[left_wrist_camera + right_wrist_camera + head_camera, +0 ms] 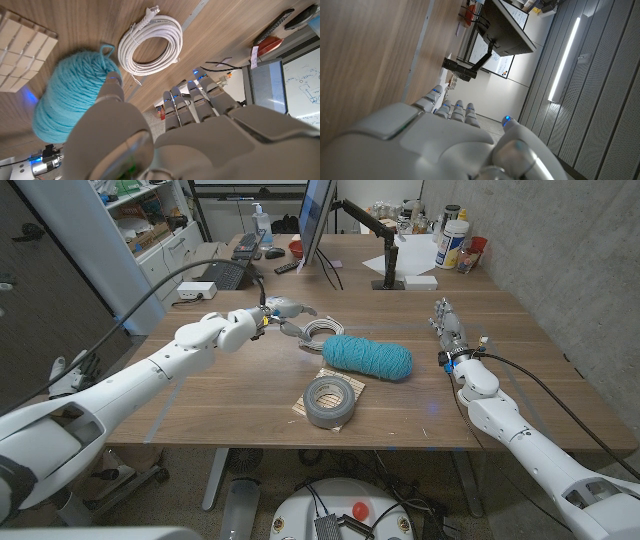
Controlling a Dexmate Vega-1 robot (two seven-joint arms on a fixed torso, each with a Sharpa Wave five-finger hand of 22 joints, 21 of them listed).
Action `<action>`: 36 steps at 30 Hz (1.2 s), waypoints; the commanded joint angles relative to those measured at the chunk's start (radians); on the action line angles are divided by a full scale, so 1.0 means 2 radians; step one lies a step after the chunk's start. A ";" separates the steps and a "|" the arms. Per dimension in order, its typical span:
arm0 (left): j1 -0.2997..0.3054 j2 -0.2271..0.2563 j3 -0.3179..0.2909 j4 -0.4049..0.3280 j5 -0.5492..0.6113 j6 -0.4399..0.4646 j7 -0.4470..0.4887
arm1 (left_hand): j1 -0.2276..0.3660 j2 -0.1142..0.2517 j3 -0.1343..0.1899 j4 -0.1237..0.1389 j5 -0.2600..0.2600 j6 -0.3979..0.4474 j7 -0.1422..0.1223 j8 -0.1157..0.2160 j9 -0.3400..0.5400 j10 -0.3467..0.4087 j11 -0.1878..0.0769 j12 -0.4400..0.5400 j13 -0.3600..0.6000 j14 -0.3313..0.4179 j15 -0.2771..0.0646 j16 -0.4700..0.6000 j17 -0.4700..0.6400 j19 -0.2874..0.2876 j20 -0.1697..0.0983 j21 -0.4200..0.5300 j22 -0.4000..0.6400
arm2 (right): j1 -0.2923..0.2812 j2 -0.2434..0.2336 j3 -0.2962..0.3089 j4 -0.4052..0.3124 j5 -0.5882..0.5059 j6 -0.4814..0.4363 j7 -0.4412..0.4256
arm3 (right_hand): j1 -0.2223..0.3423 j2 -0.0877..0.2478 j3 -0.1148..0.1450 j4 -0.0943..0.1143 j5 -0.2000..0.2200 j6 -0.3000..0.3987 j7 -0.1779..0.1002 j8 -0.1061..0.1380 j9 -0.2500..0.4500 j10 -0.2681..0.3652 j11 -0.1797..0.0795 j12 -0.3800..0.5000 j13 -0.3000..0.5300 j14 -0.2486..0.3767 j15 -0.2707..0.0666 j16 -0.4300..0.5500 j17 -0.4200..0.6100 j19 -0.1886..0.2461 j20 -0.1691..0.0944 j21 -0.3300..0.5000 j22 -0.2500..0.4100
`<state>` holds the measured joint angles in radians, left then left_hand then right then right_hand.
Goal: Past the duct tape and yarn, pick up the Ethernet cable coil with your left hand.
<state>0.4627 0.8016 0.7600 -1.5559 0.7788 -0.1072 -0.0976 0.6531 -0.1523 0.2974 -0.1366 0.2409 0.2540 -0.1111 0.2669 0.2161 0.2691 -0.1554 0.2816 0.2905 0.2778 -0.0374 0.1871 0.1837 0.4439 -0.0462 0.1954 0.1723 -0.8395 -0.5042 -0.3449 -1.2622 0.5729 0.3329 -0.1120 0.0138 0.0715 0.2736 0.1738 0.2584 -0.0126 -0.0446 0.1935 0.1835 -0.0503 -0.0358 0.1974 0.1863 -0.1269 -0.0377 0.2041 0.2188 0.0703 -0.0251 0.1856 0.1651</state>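
1. Ethernet cable coil [322, 331] lies flat on the wooden table [250, 390], behind the teal yarn [368, 357], touching or just beside it.
2. Duct tape [333, 399] sits nearer the robot, on a slatted coaster [300, 406].
3. Left hand [285, 317] hangs over the coil's left edge, fingers apart, holding nothing.
4. Right hand [446, 323] sits at the right of the table, fingers extended, empty.

I can read no text anywhere; the white tub [452, 243] at my one o'clock carries a label too small to make out; the whiteboard [303, 85] writing is only an illegible scrawl.
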 commanded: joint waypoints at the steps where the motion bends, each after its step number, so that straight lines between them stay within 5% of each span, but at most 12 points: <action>1: -0.007 -0.012 0.010 0.020 -0.007 -0.011 0.006 | 0.004 0.004 -0.002 0.000 0.005 0.003 0.001 0.004 0.001 0.000 0.003 -0.002 0.001 -0.002 -0.052 0.002 0.001 -0.001 -0.003 -0.002 0.001 | 0.001 0.000 -0.001 0.002 -0.002 0.001 0.001 | 0.001 0.043 0.003 -0.001 -0.003 0.001 -0.003 0.000 0.002 0.000 -0.002 -0.001 0.002 -0.005 -0.020 0.002 0.000 -0.002 -0.002 0.000 0.001; 36: -0.027 -0.029 0.034 0.057 -0.014 -0.025 -0.007 | 0.008 0.006 -0.009 0.000 0.009 0.006 0.001 0.005 0.001 -0.003 0.003 -0.004 0.003 -0.004 -0.050 0.001 0.001 -0.002 -0.002 -0.002 0.002 | 0.001 0.000 -0.001 0.001 -0.002 -0.002 -0.002 | 0.001 0.043 0.005 -0.001 -0.004 0.000 -0.002 0.000 0.002 -0.001 0.000 -0.001 0.002 -0.006 -0.020 0.002 0.000 -0.003 -0.002 0.000 0.001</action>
<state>0.4204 0.7563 0.8129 -1.4689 0.7482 -0.1466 -0.1110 0.6611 -0.1443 0.2825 -0.1358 0.2487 0.2575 -0.1073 0.2668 0.2160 0.2635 -0.1499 0.2767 0.2953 0.2678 -0.0394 0.1871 0.1837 0.4441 -0.0462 0.1954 0.1724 -0.8376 -0.5042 -0.3475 -1.2594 0.5709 0.3307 -0.1134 0.0138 0.0715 0.2768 0.1705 0.2509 -0.0126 -0.0446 0.1935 0.1835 -0.0503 -0.0357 0.1974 0.1863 -0.1305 -0.0341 0.2041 0.2188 0.0700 -0.0255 0.1856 0.1651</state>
